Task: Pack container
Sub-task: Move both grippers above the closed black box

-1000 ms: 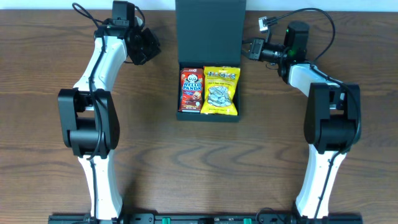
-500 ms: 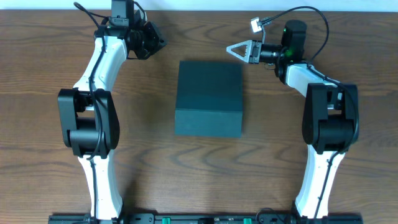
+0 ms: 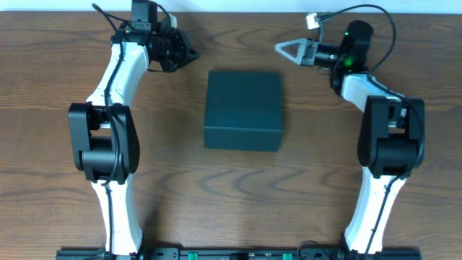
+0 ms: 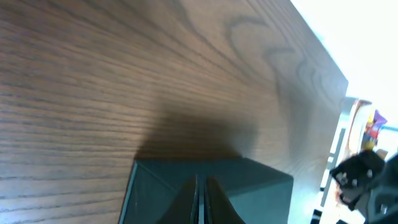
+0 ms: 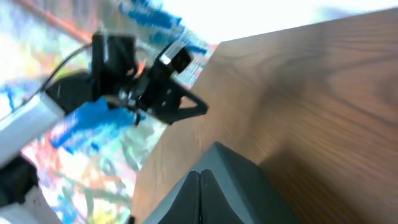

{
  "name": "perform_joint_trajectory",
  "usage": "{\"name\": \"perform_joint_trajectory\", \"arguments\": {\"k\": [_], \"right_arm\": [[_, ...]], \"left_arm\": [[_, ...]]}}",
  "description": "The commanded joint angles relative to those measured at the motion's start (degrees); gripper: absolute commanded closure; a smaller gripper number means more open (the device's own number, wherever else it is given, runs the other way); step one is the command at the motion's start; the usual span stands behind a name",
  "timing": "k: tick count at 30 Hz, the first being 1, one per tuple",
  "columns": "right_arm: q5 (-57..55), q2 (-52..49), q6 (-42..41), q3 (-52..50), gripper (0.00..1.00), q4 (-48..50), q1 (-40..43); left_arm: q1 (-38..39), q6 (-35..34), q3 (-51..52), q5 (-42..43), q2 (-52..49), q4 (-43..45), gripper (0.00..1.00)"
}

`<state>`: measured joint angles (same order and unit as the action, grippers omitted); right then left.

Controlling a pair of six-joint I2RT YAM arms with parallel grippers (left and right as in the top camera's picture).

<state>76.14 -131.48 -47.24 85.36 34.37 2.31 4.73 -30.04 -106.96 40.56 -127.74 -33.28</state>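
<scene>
The container [image 3: 242, 110] looks matt, like smooth card. The table [image 3: 43, 180] is brown wood grain with a soft, even sheen.

Dark teal container [image 3: 242, 110] on a brown wood-grain table [image 3: 238, 195].

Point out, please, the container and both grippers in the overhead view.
container [image 3: 242, 108]: overhead view, middle of its closed lid.
left gripper [image 3: 189, 53]: overhead view, tips of its shut fingers.
right gripper [image 3: 280, 48]: overhead view, tips of its shut fingers.
</scene>
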Motion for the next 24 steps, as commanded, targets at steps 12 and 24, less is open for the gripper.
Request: {"name": "perform_joint_trajectory", "arguments": {"k": [12, 24], "right_arm": [[-28.26, 0.96, 7.21, 0.31, 0.98, -25.62, 4.94], [-37.13, 12.79, 21.03, 0.48, 0.98, -40.39, 5.60]], "left_arm": [[5.14, 4.09, -0.04, -1.66, 1.20, -2.93, 0.94], [10.19, 13.62, -0.04, -16.22, 11.28, -6.19, 0.94]]}}
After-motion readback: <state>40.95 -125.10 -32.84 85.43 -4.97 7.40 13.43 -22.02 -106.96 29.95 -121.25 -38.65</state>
